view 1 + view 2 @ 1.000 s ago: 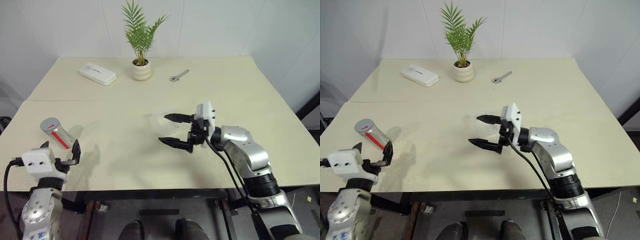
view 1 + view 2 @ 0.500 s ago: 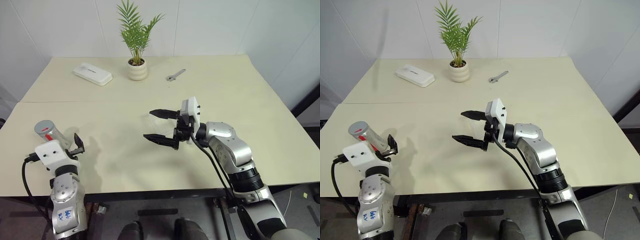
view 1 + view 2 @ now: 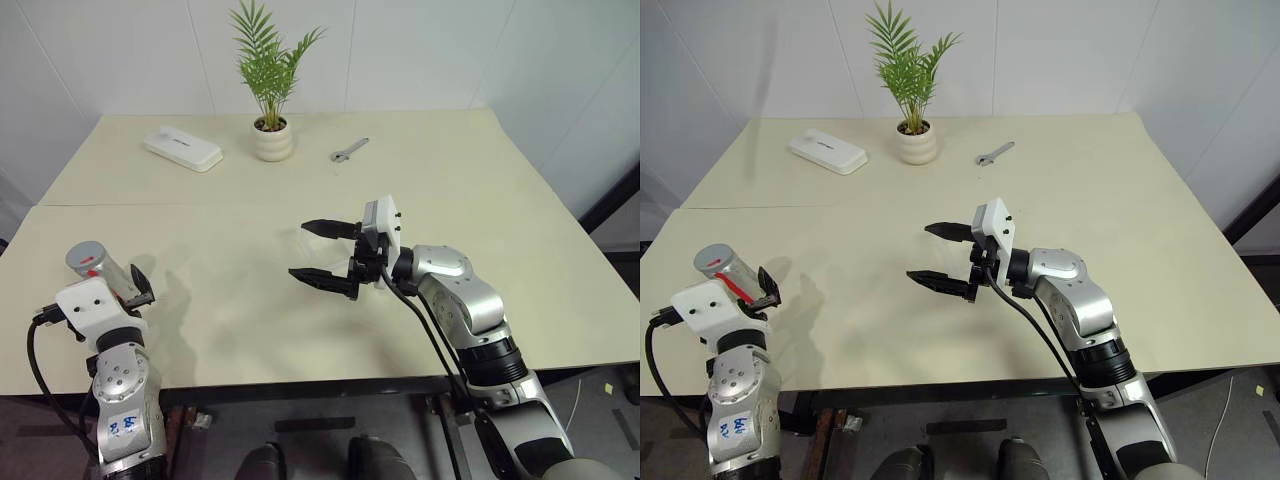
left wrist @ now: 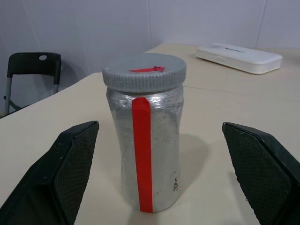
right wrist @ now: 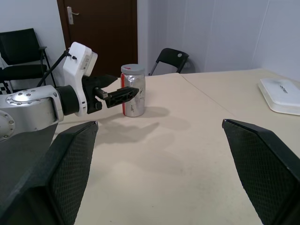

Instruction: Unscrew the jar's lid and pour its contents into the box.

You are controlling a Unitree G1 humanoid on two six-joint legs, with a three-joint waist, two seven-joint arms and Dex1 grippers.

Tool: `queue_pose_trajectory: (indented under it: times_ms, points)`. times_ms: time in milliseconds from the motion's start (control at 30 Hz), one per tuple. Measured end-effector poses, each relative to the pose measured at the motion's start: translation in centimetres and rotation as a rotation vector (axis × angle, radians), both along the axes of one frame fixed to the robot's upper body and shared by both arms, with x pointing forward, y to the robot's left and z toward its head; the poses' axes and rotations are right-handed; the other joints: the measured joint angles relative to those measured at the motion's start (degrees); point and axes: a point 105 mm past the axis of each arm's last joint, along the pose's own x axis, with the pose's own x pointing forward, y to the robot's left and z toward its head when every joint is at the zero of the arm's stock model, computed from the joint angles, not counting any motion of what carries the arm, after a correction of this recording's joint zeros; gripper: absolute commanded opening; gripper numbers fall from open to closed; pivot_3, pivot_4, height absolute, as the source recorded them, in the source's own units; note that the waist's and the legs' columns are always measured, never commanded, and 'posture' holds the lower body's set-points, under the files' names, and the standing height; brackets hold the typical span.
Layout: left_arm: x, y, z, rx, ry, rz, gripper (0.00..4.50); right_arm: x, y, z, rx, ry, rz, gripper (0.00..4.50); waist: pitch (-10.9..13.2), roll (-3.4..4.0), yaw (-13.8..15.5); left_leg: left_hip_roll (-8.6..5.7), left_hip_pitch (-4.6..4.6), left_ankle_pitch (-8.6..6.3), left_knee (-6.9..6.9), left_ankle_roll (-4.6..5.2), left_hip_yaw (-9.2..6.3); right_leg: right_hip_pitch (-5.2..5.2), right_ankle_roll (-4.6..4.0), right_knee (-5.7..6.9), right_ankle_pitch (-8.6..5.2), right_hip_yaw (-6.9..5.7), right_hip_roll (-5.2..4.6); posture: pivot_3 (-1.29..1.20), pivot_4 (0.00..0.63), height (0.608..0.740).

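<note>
Since a second ago I've swung my left gripper (image 4: 154,178) to face the upright silvery translucent jar with a red stripe (image 4: 144,154) near the table's left edge; fingers wide, grey screw lid (image 4: 144,71) on. Right gripper (image 3: 325,255) hangs spread mid-table.

Head cameras look down over the table (image 3: 450,180); both wrist cameras share the jar (image 4: 143,140).

- table (image 3: 480,190): cream top
- jar (image 3: 92,264): upright, front-left corner
- white device (image 3: 182,148), plant pot (image 3: 272,140), wrench (image 3: 349,150): along far edge
- clear box (image 3: 322,245): mid-table
</note>
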Motion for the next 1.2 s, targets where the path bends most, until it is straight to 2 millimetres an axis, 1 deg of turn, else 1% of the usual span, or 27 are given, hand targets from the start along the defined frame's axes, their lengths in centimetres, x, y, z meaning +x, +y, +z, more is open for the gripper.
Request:
queue_pose_trajectory:
  times_ms: [133,300,433,567,700,800,833,1000,1067,1100,1200]
  points:
    - [1.4,0.5,-0.2,-0.010,0.003,-0.002,4.49,0.1,0.0,0.0,-0.001,0.000,-0.011,4.50,0.00,0.00,-0.01,0.02,0.01,0.00,0.00,0.00,0.00,-0.01,0.00,0.01,0.00,-0.01,0.06,0.00,0.150,0.740]
    - [3.0,1.2,0.1,-0.001,-0.002,-0.007,4.49,0.2,0.0,0.0,-0.001,0.000,-0.017,4.50,0.00,0.00,-0.21,0.03,0.00,-0.01,-0.02,-0.01,0.01,-0.01,0.01,0.01,0.00,-0.01,0.06,0.00,0.150,0.740]
    - [3.4,2.1,-0.1,0.005,0.010,0.005,4.49,0.1,0.0,-0.1,-0.003,-0.002,-0.008,4.50,0.00,0.00,-0.64,0.03,-0.01,-0.01,-0.01,-0.02,0.01,-0.02,0.03,0.01,0.02,-0.01,0.04,0.00,0.150,0.740]
    - [3.9,3.0,0.0,0.006,0.021,0.012,4.49,-0.6,-0.1,-0.1,-0.025,-0.027,0.040,4.50,0.00,0.00,-0.83,0.05,0.01,-0.01,-0.01,-0.02,0.01,-0.02,0.03,0.04,0.02,-0.01,0.05,0.00,0.150,0.740]
    - [4.2,3.5,-0.1,0.000,0.029,0.005,4.49,-1.0,0.0,-0.1,-0.034,-0.035,0.063,4.50,0.00,0.00,-0.85,0.07,0.00,-0.03,-0.02,-0.04,0.01,-0.02,0.03,0.03,0.02,-0.01,-0.02,0.00,0.150,0.740]
    - [4.4,3.8,-0.5,-0.009,0.043,0.000,3.90,-1.3,0.1,0.0,-0.034,-0.044,0.071,4.50,0.00,-0.01,-0.85,0.08,0.00,-0.04,-0.02,-0.06,0.02,-0.03,0.03,0.01,0.02,-0.01,-0.16,0.00,0.150,0.740]
    - [4.4,3.9,-0.6,-0.012,0.044,0.000,3.63,-1.3,0.1,0.0,-0.033,-0.042,0.071,4.50,0.00,-0.01,-0.84,0.08,0.00,-0.04,-0.03,-0.07,0.01,-0.03,0.03,0.00,0.02,-0.02,-0.17,0.00,0.150,0.740]
    - [4.3,3.9,-0.6,-0.021,0.041,-0.001,2.00,-1.2,0.1,-0.1,-0.030,-0.037,0.064,4.50,0.00,-0.01,-0.84,0.11,0.00,-0.05,-0.03,-0.09,0.02,-0.03,0.03,0.00,0.02,-0.01,-0.18,0.00,0.150,0.740]
    - [4.5,3.6,-0.5,-0.018,0.036,-0.024,1.96,-1.2,0.1,-0.2,-0.028,-0.034,0.058,4.50,0.00,-0.01,-0.83,0.12,0.00,-0.05,-0.03,-0.10,0.02,-0.03,0.03,0.00,0.02,-0.02,-0.18,0.00,0.150,0.740]
    - [4.7,3.1,-0.2,-0.012,0.029,-0.055,1.96,-1.2,0.1,-0.3,-0.027,-0.031,0.055,4.50,0.00,-0.01,-0.83,0.13,0.00,-0.06,-0.03,-0.10,0.02,-0.03,0.03,-0.02,0.02,-0.02,-0.18,0.00,0.150,0.740]
    - [5.9,-0.5,2.0,0.046,-0.030,-0.265,1.96,-1.0,0.0,-0.4,-0.019,-0.020,0.037,4.50,0.00,-0.01,-0.71,0.22,-0.03,-0.07,-0.05,-0.12,0.02,-0.03,0.03,-0.07,0.01,-0.03,-0.20,0.00,0.150,0.740]
